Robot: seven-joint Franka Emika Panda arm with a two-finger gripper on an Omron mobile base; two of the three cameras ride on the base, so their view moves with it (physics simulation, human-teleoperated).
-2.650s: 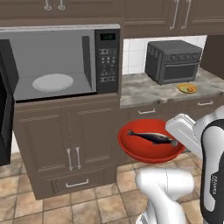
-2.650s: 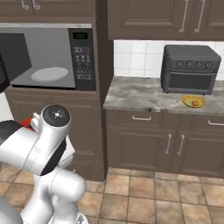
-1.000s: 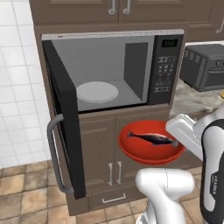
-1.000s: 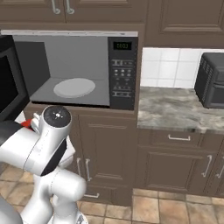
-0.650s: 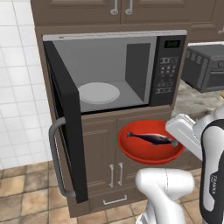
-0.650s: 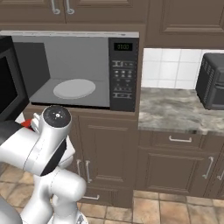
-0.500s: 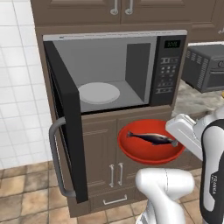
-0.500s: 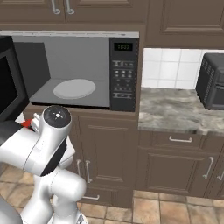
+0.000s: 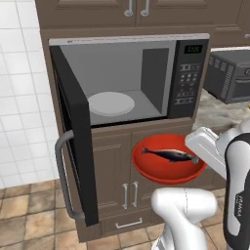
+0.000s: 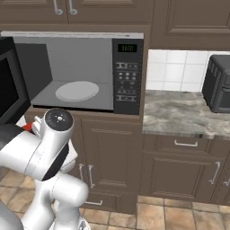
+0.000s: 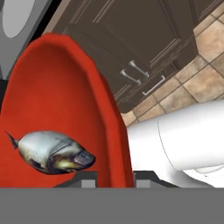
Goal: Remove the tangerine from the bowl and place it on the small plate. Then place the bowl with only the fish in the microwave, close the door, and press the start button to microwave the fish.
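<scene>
I see the microwave (image 9: 132, 78) with its door (image 9: 73, 132) swung fully open to the left, the cavity clear above the white turntable (image 9: 111, 103). The green display digits are too small to read. My gripper (image 11: 114, 177) pinches the bowl (image 9: 168, 158) rim, holding it level below the opening, the fish (image 9: 171, 155) inside.

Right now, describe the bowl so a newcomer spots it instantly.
Find the large built-in black microwave with its door swung open. Just below its opening, before the brown cabinets, the gripper holds a wide glossy red bowl, the only red thing, carrying a slim dark fish.
</scene>
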